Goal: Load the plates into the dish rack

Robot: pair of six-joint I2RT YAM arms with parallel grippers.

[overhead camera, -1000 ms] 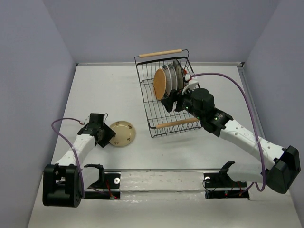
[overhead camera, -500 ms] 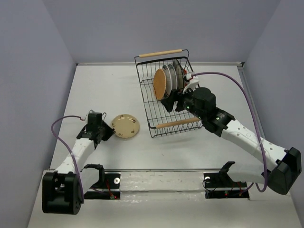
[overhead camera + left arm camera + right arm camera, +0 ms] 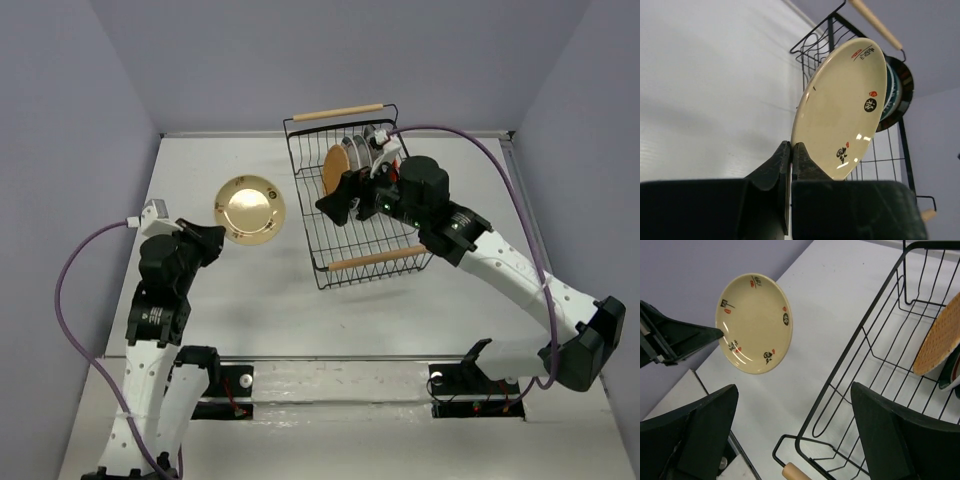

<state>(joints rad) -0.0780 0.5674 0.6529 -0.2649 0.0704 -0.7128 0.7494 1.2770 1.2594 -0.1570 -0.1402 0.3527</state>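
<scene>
Top view, left gripper [image 3: 215, 238]: raised off the table [image 3: 250, 300], pinching the near rim of the cream plate [image 3: 250, 209].
Top view, cream plate: in the air, face tilted up to the camera, left of the dish rack [image 3: 362, 205] and clear of its wires.
Top view, dish rack: several plates stand on edge at the far end, the orange plate [image 3: 337, 170] foremost. I cannot count the ones behind it. The near half looks free.
Top view, right gripper [image 3: 343, 193]: hangs over the rack's left side, holding nothing that I can see.
Top view, table: I see no other plate lying loose.

Left wrist, grip: fingers pressed nearly together on the plate's lower edge. Small red and black marks show on its face.
Left wrist, background: the rack's corner and a wooden handle [image 3: 875, 22], with a teal-striped plate [image 3: 896, 85] showing behind the cream one.

Right wrist, right gripper: fingers spread wide with nothing between them, facing the cream plate across the rack's left wall.

Progress, my reading: nearly done. This looks like the last plate outside the rack.
Left to do: a handover or direct carry, then slotting it upright in front of the orange one.
</scene>
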